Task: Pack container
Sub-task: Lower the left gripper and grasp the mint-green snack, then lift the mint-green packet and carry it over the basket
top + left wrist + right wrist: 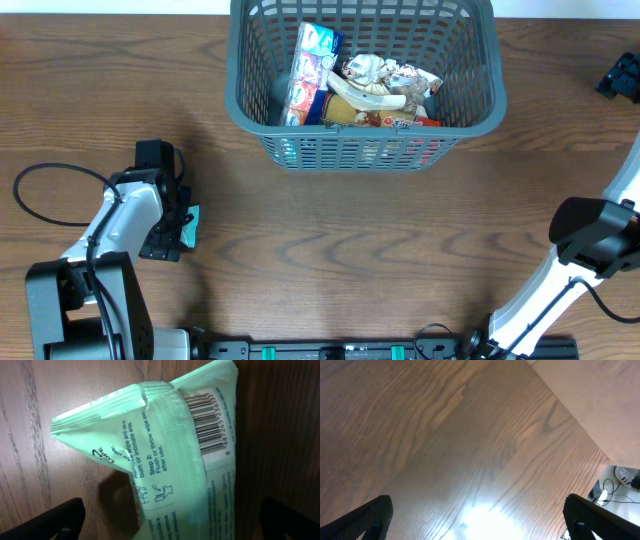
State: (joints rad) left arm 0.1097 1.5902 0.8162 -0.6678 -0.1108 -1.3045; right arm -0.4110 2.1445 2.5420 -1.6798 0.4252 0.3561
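Left wrist: green packet (180, 460) beneath tool (172, 522)

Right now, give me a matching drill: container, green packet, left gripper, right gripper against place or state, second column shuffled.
Things:
1. container
2. green packet
3. left gripper
4. right gripper

Place or state:
a. open over bare table, nothing between the fingers
b. at the far edge, with snack packets inside
c. lying on the wood, outside the basket
d. open, fingers either side of a printed wrapper

Pairs: 1-b, 2-c, 3-d, 4-a
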